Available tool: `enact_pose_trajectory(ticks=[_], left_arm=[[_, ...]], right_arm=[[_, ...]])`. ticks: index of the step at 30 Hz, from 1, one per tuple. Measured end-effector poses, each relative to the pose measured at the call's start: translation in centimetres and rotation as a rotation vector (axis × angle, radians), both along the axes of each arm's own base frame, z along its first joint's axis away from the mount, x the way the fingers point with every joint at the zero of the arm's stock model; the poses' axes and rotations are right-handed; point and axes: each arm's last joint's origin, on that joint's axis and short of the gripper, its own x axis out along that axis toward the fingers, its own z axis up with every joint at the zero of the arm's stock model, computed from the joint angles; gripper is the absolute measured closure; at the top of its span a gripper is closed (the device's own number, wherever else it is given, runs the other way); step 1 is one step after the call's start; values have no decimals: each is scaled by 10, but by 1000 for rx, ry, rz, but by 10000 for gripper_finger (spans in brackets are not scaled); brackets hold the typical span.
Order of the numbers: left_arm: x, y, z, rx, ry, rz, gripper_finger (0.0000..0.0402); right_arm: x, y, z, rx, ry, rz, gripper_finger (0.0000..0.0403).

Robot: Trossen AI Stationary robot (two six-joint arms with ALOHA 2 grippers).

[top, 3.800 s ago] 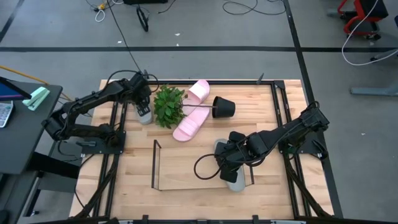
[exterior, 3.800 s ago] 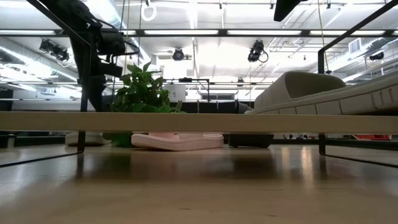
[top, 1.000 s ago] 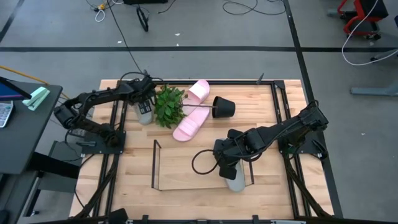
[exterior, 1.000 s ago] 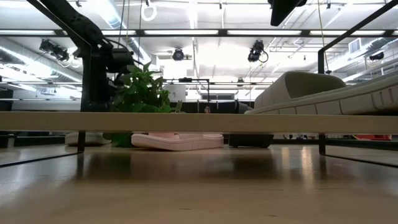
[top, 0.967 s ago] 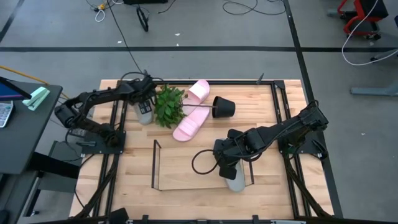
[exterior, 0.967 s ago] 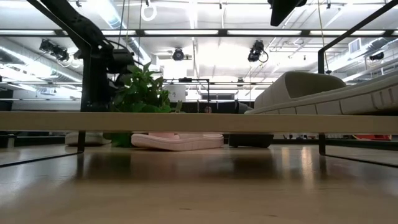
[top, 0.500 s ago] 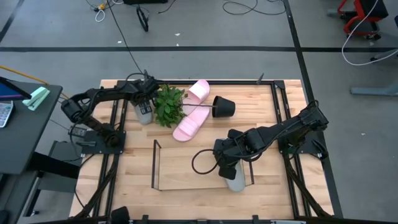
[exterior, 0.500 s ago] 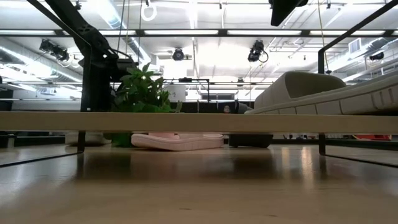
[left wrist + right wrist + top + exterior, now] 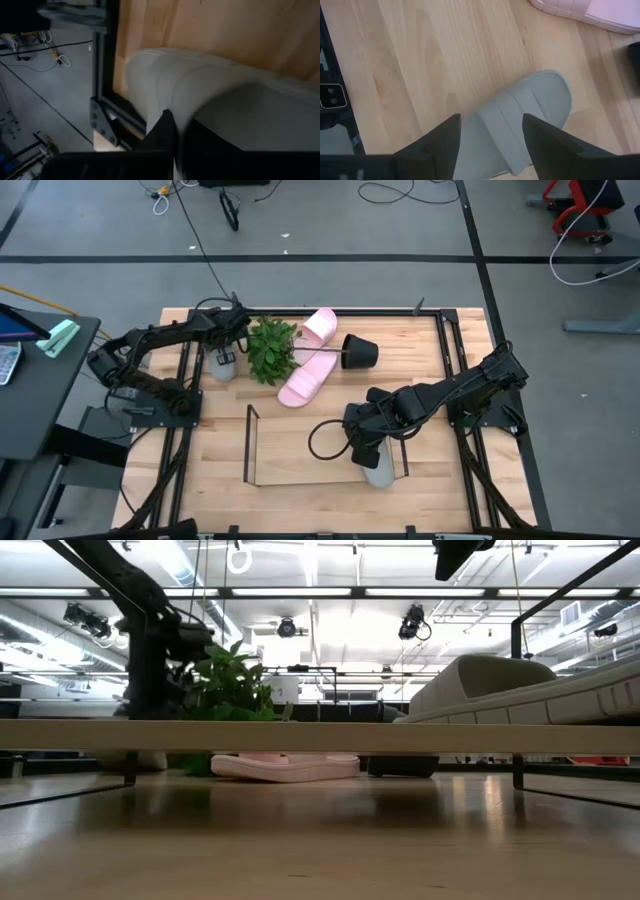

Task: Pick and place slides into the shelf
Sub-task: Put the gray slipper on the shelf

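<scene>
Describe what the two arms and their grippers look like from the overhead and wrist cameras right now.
Both arms are dark, near-black, built of slim jointed segments on black bases at the table's sides. A black cable loops loose beside the right gripper. The left gripper looks just as dark and compact. In the right wrist view the fingers are flat, matte black and tapered. No markings are readable.

left gripper (image 9: 226,352) on grey slide (image 9: 224,366) | right gripper (image 9: 366,448) over shelf (image 9: 250,442)
</scene>
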Motion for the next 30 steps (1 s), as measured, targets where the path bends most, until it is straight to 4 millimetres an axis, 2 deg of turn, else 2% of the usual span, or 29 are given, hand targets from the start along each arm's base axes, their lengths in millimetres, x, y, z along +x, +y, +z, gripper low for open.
enact_pose_trajectory(ticks=[3, 5, 8, 12, 16, 20, 22, 25, 28, 30], left_arm=[[-6, -6, 18, 1, -13, 5, 389], [-9, -9, 38, 24, -31, 22, 389], [-14, -14, 76, 68, -86, 56, 389], [-21, -26, 139, 110, -209, 74, 389], [-28, -51, 199, 154, -373, 59, 389], [-31, -80, 240, 154, -516, 56, 389], [-30, -96, 254, 132, -607, 44, 389], [-22, -116, 262, 69, -738, 32, 389], [-5, -134, 260, -4, -804, 23, 389], [11, -147, 255, -34, -802, 6, 389]], right_arm=[[0, 0, 0, 0, 0, 0, 189], [0, 0, 0, -3, -1, 3, 190], [0, -1, 0, -20, -6, 1, 190], [0, -1, 0, -44, -16, -6, 190], [0, -1, 1, -64, -22, 7, 191], [-8, 1, 10, -85, -56, 14, 207], [-13, 1, 17, -100, -83, 21, 231], [-25, 2, 28, -113, -112, 28, 287], [-36, 0, 38, -110, -132, 34, 362], [-43, -1, 46, -108, -153, 38, 391]])
